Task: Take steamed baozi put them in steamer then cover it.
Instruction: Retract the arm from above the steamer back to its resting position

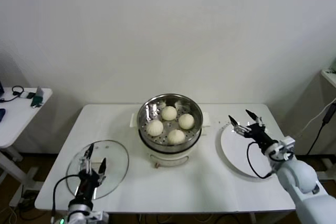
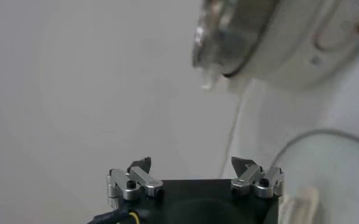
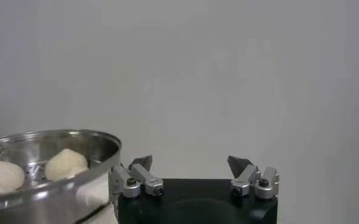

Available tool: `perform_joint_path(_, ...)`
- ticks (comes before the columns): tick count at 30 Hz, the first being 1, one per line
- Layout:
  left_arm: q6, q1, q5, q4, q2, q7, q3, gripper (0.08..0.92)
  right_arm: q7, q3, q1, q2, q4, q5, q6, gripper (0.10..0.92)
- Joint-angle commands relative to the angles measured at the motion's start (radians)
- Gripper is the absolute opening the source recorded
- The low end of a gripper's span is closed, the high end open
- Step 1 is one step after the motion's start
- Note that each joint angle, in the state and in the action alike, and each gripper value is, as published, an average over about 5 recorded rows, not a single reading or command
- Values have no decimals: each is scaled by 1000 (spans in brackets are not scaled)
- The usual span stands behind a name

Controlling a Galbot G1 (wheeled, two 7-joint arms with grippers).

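The steel steamer [image 1: 169, 110] stands mid-table on its white base, uncovered, and holds four cream-white baozi [image 1: 169, 113] on its perforated tray. In the right wrist view the steamer [image 3: 51, 176] shows with two baozi [image 3: 65, 163] inside. The clear glass cover [image 1: 113, 156] lies flat on the table at the front left. My left gripper [image 1: 96, 159] is open and empty well above the cover. My right gripper [image 1: 245, 119] is open and empty above the white plate [image 1: 233, 153], to the right of the steamer. In the left wrist view the steamer [image 2: 252, 36] shows beyond the open left gripper [image 2: 192, 165].
A flat white plate lies at the right of the table. A small white side table [image 1: 16, 111] with cables stands off to the left. A shelf edge [image 1: 329, 76] and a black cable are at the far right.
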Motion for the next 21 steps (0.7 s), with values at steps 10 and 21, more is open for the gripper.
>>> perform_joint_path(10,-20,-161,467,358,-41,-15,-29,823,7,148,-189,129,27,-101,-22,823)
perform_joint_path(21,-27,-256,401,433,-19,-33,-56,823,3,162,-204,132,30,-102,-8,823)
